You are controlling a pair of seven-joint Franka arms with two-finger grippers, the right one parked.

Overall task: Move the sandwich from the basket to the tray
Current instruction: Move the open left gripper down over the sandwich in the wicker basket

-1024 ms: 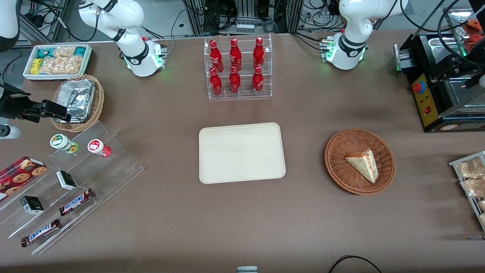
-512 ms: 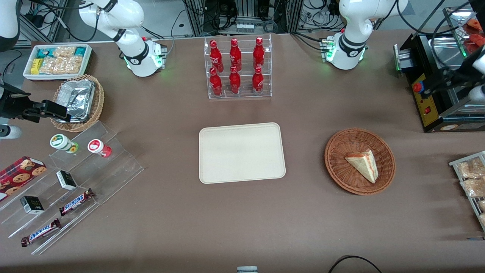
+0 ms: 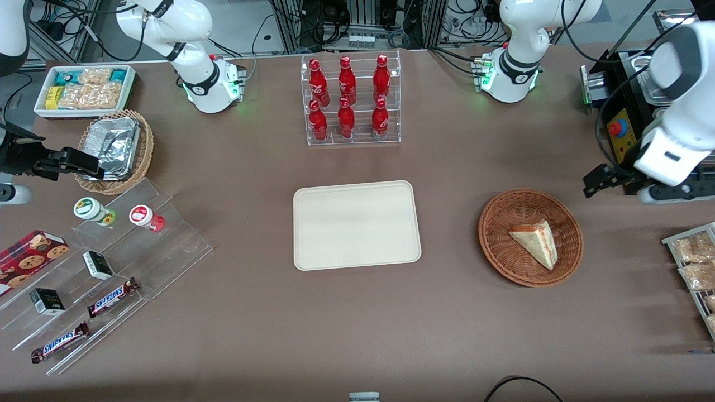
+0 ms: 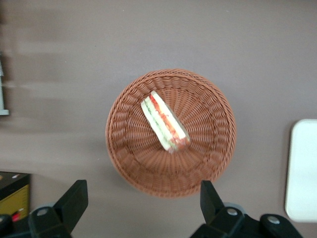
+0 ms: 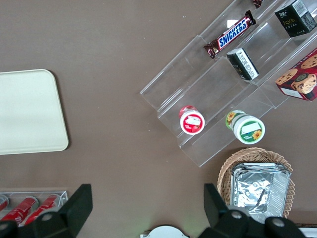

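Observation:
The sandwich (image 3: 536,241), a pale triangular wedge with red and green filling, lies in the round reddish-brown basket (image 3: 491,223). The cream tray (image 3: 356,224) sits bare at the table's middle, beside the basket. My left gripper (image 3: 600,180) hangs above the table just outside the basket's rim, farther from the front camera and toward the working arm's end. In the left wrist view the gripper (image 4: 142,188) is open, its black fingers (image 4: 74,198) spread wide with nothing between them. It looks down on the sandwich (image 4: 165,121), the basket (image 4: 124,148) and the tray's edge (image 4: 303,173).
A black machine (image 3: 631,139) stands close by the gripper. A rack of snack packets (image 3: 692,262) lies at the working arm's end. A clear rack of red bottles (image 3: 351,100) stands farther back than the tray. Stepped acrylic shelves (image 3: 100,268) and a foil-filled tan basket (image 3: 114,148) sit toward the parked arm's end.
My left arm has swung in from over the black machine and come down toward the basket. The sandwich, basket and tray have not moved.

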